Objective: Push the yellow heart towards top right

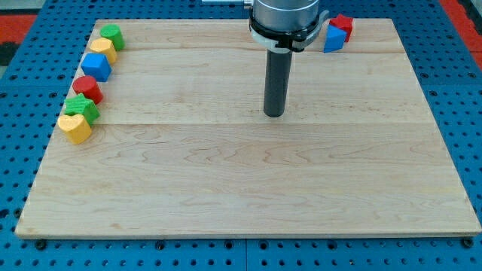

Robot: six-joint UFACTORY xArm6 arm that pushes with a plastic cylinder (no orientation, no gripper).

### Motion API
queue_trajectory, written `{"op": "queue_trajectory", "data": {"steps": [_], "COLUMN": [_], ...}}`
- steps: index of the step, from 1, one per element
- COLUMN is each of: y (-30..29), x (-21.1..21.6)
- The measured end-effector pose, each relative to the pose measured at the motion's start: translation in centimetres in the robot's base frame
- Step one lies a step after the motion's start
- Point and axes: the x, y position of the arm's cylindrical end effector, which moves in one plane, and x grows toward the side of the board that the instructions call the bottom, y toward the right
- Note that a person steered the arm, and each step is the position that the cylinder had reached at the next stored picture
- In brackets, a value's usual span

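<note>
The yellow heart [74, 127] lies at the board's left edge, lowest in a row of blocks. My tip [274, 114] rests on the board near the middle, slightly above centre, far to the right of the heart and touching no block. The rod rises straight up to the arm's grey body at the view's top.
Up the left edge above the heart lie a green block [81, 108], a red block [87, 89], a blue block [96, 66], a yellow block [103, 50] and a green block [112, 35]. At the top right sit a blue block [334, 38] and a red block [343, 25]. The wooden board [248, 196] lies on a blue pegboard.
</note>
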Motion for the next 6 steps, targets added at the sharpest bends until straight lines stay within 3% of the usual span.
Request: {"op": "queue_trajectory", "data": {"steps": [1, 2, 4, 5, 6], "y": [-5.6, -14.8, -33.8, -32.7, -25.4], "x": [5.2, 9.9, 9.4, 5.0, 1.9]}}
